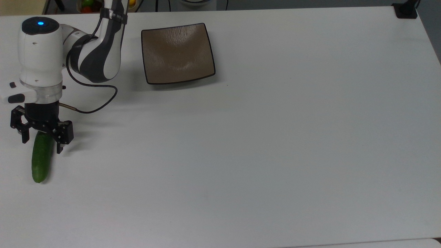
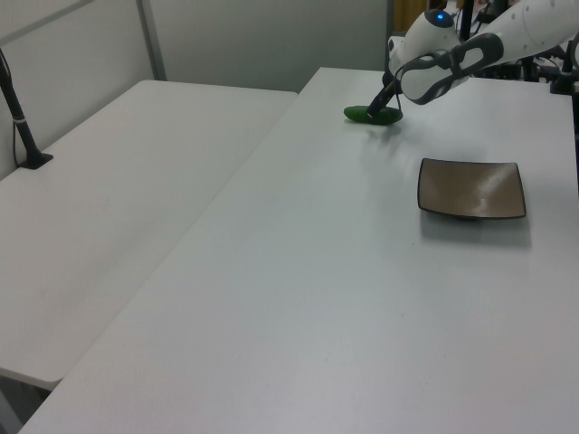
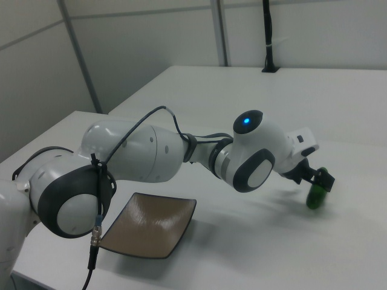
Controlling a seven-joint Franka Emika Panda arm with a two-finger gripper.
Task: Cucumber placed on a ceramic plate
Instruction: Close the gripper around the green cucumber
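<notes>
Robot hand (image 1: pixel 41 146) spread wide, holding nothing, straddles upper end of cucumber (image 1: pixel 41 160) w/ fingers across its long axis; plate (image 1: pixel 177 53) sits well apart on table (image 1: pixel 275 137).

arm stretched low, tool (image 1: pixel 41 144) pointing down, fingers spread.

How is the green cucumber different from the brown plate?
The cucumber is dark green, long and rounded at its ends; the ceramic plate is taupe-brown, square and shallow with a thin dark rim. The cucumber is narrow, while the plate is much wider. The open gripper straddles one end of the cucumber, while nothing is near the plate and nothing lies on it. Both rest on the same white table.
</notes>
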